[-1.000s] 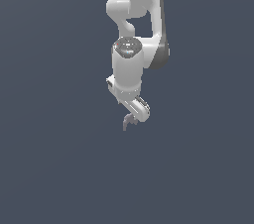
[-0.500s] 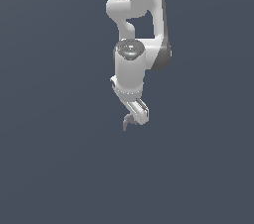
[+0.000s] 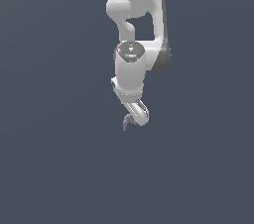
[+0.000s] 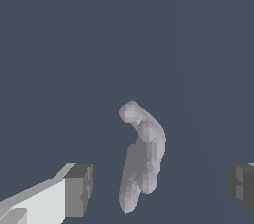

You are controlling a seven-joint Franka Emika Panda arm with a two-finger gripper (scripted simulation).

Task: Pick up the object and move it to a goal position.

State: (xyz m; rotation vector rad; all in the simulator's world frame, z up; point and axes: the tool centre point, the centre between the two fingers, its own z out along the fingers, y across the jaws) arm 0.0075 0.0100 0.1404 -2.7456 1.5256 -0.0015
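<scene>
The object (image 4: 142, 156) is a small dull grey-mauve curved piece with short prongs. In the wrist view it lies between my two grey fingertips (image 4: 79, 188), nearer that one than the other, and touches neither. My gripper (image 4: 161, 184) is open, with the jaws wide apart. In the exterior view the white arm hangs straight down, and the gripper (image 3: 131, 122) sits low over the floor. The object (image 3: 127, 121) shows there as a tiny dark hook at the fingertips.
The floor (image 3: 59, 168) is a plain dark blue-grey surface with nothing else showing on it. The white arm's links (image 3: 141, 0) rise to the top edge of the exterior view.
The wrist has turned slightly and the hand has sunk a little. The object stays at the fingertips.
</scene>
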